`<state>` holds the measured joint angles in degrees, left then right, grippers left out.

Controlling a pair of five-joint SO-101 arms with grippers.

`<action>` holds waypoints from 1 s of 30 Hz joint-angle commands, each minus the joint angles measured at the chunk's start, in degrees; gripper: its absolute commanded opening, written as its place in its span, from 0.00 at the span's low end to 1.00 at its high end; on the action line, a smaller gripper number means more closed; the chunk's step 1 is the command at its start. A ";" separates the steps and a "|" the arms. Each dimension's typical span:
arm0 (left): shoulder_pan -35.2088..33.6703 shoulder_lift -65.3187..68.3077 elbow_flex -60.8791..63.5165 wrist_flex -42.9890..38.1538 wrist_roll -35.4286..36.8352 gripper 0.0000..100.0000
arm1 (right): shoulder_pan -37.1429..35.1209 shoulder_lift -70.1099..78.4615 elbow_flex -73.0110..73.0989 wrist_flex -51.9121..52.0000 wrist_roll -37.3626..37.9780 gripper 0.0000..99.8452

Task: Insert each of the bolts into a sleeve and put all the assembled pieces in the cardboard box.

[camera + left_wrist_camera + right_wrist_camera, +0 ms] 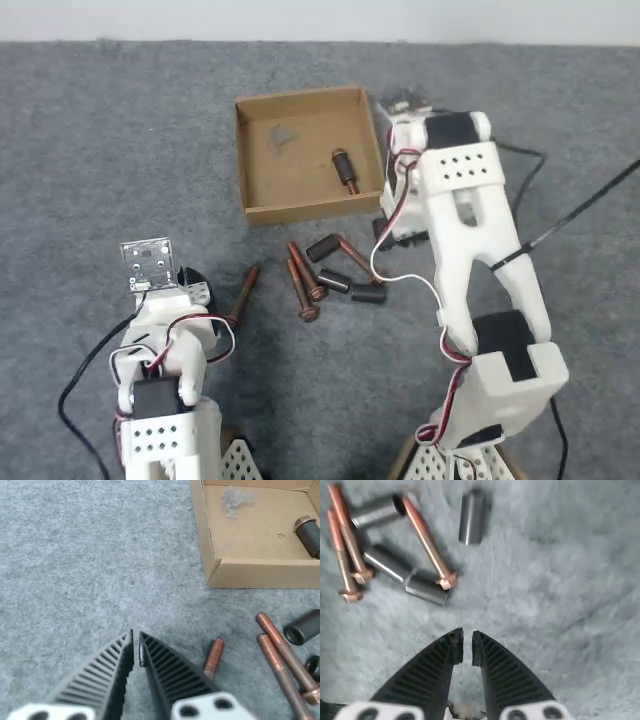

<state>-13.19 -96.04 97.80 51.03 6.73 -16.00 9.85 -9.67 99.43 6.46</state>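
Grey felt mat (100, 150) lies under everything. Left gripper (136, 635): fingers all but together, nothing between them. A lone bolt (213, 657), copper-coloured, lies just beside those fingers, on the side toward the other arm. The pair of bolts (280, 650) sits farther out the same way, with a dark sleeve (302, 626) near them. The cardboard box (260, 572) stands well ahead of the tips, one assembled piece (310, 535) already inside.

Right gripper (466, 637): fingers likewise nearly closed, empty, over bare mat. A slanted bolt (427, 542) lies just ahead of its tips, the head touching the near sleeve (425, 589). A stray sleeve (471, 517) lies farther ahead, apart from the rest.

Judgement: the bolts are probably stiff, dense for their size and apt to roll. Their threads should give bite, so mid-shank is the hold, threaded end left free. The sleeves look smooth and slippery and are best pinched across the barrel, bore unobstructed.
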 commanded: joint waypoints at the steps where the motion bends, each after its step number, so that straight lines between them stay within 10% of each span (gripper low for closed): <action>1: -0.26 -0.35 -0.84 0.09 -0.44 0.01 | 0.75 -4.44 4.31 -4.79 0.79 0.01; 30: -0.26 -0.44 -0.84 -0.18 -0.44 0.01 | -5.23 -0.31 13.71 -28.00 -3.78 0.11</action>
<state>-13.19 -96.04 97.80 51.03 6.73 -20.57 10.02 5.19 72.97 3.03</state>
